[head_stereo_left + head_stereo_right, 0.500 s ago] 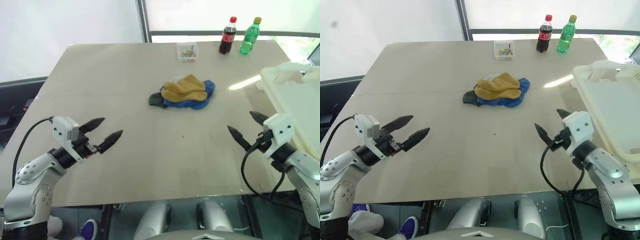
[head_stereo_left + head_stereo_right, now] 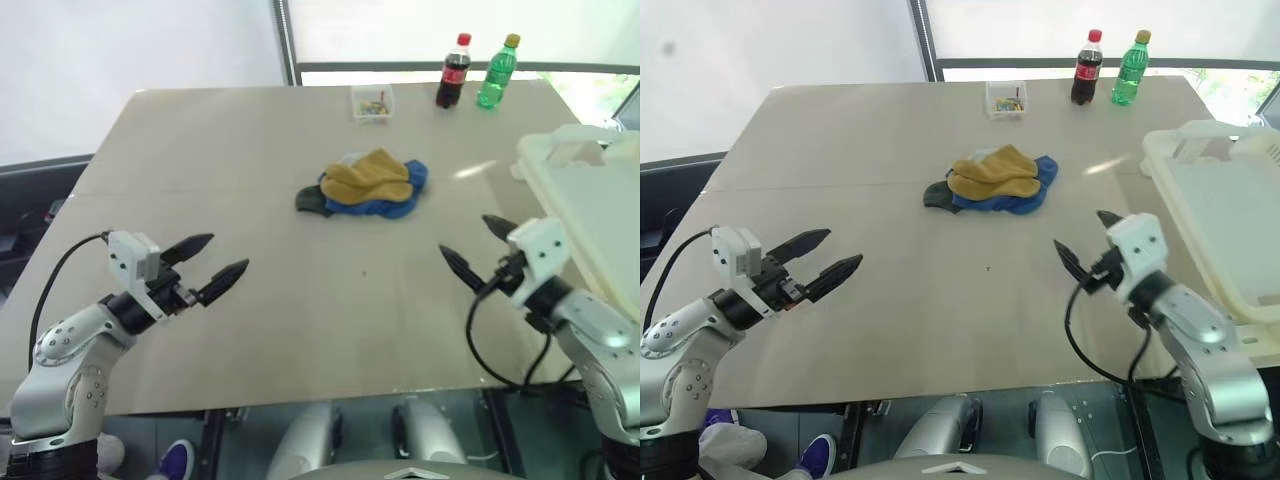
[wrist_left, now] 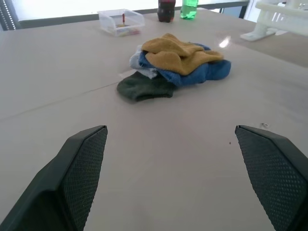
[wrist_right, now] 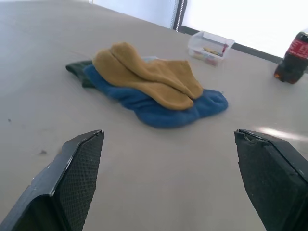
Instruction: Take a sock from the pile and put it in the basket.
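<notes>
The pile [image 2: 368, 186] of socks lies near the table's middle: mustard yellow on top, blue beneath, a dark green one [image 3: 144, 88] at its left end. The cream-white basket [image 2: 590, 195] stands at the table's right edge. My left gripper [image 2: 217, 261] hovers open over the near left of the table, well short of the pile, nothing between its fingers. My right gripper [image 2: 478, 247] is open too, near the basket's left side, pointing toward the pile [image 4: 154, 84] and empty.
A small clear box [image 2: 373, 103] with coloured bits sits at the back of the table. Beside it stand a cola bottle [image 2: 452, 72] and a green bottle [image 2: 497, 72]. Bare tabletop [image 2: 330, 290] lies between both grippers and the socks.
My right gripper has moved left and a little away from me, toward the pile. The left gripper has stayed put.
</notes>
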Motion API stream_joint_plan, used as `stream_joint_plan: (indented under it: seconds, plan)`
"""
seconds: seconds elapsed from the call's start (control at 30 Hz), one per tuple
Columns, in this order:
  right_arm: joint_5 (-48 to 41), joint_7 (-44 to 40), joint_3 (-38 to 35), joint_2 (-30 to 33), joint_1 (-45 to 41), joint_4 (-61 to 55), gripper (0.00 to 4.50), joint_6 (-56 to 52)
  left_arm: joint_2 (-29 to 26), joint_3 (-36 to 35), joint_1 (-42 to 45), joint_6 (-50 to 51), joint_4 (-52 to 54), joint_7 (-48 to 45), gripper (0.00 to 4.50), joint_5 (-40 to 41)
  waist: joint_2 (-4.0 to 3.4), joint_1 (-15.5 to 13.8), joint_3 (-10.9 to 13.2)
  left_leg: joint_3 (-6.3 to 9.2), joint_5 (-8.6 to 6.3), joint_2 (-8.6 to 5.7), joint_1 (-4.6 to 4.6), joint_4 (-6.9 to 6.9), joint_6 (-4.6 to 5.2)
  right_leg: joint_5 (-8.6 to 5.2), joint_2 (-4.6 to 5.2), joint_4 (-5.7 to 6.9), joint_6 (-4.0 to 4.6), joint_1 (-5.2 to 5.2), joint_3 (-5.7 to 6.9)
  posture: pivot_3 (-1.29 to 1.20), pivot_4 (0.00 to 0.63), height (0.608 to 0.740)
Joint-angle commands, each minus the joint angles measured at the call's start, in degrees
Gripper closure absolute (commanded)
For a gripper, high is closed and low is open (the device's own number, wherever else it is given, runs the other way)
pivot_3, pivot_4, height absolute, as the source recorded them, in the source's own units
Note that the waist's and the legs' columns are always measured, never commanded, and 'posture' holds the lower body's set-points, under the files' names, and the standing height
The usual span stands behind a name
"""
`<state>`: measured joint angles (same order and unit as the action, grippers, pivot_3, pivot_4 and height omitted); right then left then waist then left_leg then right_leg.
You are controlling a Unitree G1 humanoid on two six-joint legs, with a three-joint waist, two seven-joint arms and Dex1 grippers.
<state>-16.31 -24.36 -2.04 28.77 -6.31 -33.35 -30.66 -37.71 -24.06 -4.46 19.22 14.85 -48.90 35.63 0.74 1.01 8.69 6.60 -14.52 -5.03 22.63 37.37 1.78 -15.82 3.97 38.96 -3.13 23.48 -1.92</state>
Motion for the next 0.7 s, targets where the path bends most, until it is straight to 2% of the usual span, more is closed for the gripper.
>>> stream_joint_plan:
  seconds: [0.03,0.1,0.27,0.43,0.7]
  plan:
    - [5.99,0.87,6.04,-0.63,-7.91,5.78,0.05,1.89,0.47,0.68,0.67,-1.16,1.41,-0.24,0.00,0.17,0.00,-0.02,0.00,0.00,0.03,0.00,0.00,0.00,-0.05,0.01,0.00,0.00,0.01,0.00,0.01,0.00,0.150,0.740]
    - [9.32,-1.27,10.42,-0.60,-13.16,12.62,0.05,5.09,0.93,1.55,0.89,-1.07,1.99,0.07,0.00,-0.05,0.00,-0.10,0.00,-0.02,0.03,0.00,0.00,0.00,-0.06,0.01,-0.01,-0.01,0.02,0.01,0.01,0.00,0.150,0.740]
    - [14.57,-0.11,15.05,-7.14,-28.15,35.01,0.05,10.89,2.53,3.68,0.89,-1.09,4.06,1.52,0.00,-0.32,0.02,-0.04,0.00,-0.01,0.04,0.00,0.07,0.00,-0.07,0.01,-0.01,-0.03,0.02,0.05,0.03,0.00,0.150,0.740]
    - [16.42,-0.27,14.42,-11.74,-38.47,50.88,0.05,17.90,3.79,4.37,0.67,-1.25,5.44,2.99,0.00,-0.54,0.01,0.04,0.00,-0.05,0.05,-0.01,0.16,-0.02,-0.08,0.01,-0.03,-0.06,0.03,0.10,0.01,0.00,0.150,0.740]
    - [21.36,2.36,14.50,-14.55,-49.84,74.21,0.05,29.10,4.90,4.40,-0.24,-1.89,6.61,4.54,0.00,-0.58,0.01,0.51,0.01,-0.05,0.05,-0.01,0.15,-0.02,-0.08,0.01,-0.05,-0.06,0.04,0.10,0.00,0.00,0.150,0.740]
